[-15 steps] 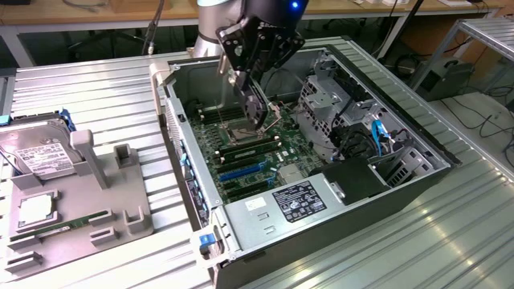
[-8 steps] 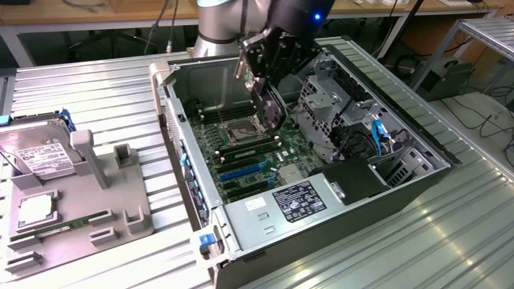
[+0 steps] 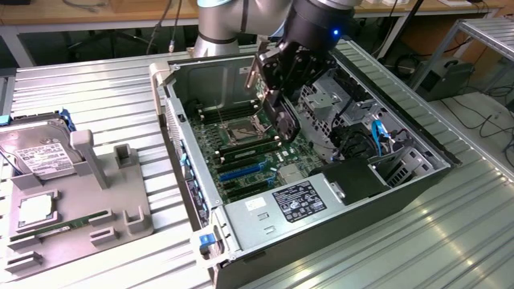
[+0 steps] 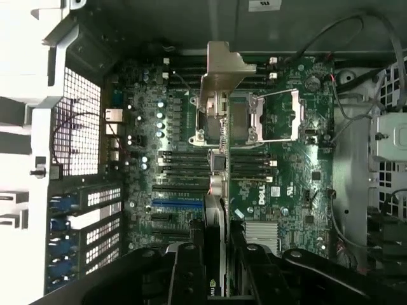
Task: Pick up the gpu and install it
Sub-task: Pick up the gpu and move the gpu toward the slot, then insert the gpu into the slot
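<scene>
We see the gripper (image 3: 283,84) clamped on the gpu (image 3: 286,120), which hangs edge-on above the motherboard (image 3: 241,150). The gpu's long axis runs toward the board's socket (image 4: 245,117), silver bracket (image 4: 222,70) leading. Its gripped end is hidden between the fingers (image 4: 191,264).

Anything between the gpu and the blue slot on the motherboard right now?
Nothing visible. The end effector holds the gpu above the motherboard, and the blue slot lies bare, with no cable across it.
</scene>
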You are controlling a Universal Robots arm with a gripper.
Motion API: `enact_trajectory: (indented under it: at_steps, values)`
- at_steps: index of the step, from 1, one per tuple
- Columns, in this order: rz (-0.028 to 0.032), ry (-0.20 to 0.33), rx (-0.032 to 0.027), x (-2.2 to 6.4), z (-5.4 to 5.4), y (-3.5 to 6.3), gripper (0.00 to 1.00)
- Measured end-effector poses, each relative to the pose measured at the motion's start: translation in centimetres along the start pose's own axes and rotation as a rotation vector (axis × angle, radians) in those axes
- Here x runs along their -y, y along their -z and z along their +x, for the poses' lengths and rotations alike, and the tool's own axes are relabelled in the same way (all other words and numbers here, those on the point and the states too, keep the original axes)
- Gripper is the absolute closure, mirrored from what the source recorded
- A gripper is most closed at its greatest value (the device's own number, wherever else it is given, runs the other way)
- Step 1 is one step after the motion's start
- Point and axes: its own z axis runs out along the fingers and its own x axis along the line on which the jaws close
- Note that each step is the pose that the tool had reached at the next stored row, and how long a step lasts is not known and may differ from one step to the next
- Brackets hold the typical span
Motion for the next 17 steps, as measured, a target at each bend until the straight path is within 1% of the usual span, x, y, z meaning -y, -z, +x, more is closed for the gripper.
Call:
enact_trajectory:
  at_steps: [1,3,4,6,17]
  values:
    - [0.0001,0.001,0.0068,0.09,0.03,-0.04,0.74]
    - [0.0008,0.003,0.0253,0.1,0.18,-0.1,0.74]
    - [0.0026,0.003,0.03,0.09,0.2,-0.12,0.74]
    - [0.0036,0.003,0.0299,0.09,0.2,-0.11,0.74]
    - [0.0036,0.003,0.03,0.09,0.2,-0.11,0.74]
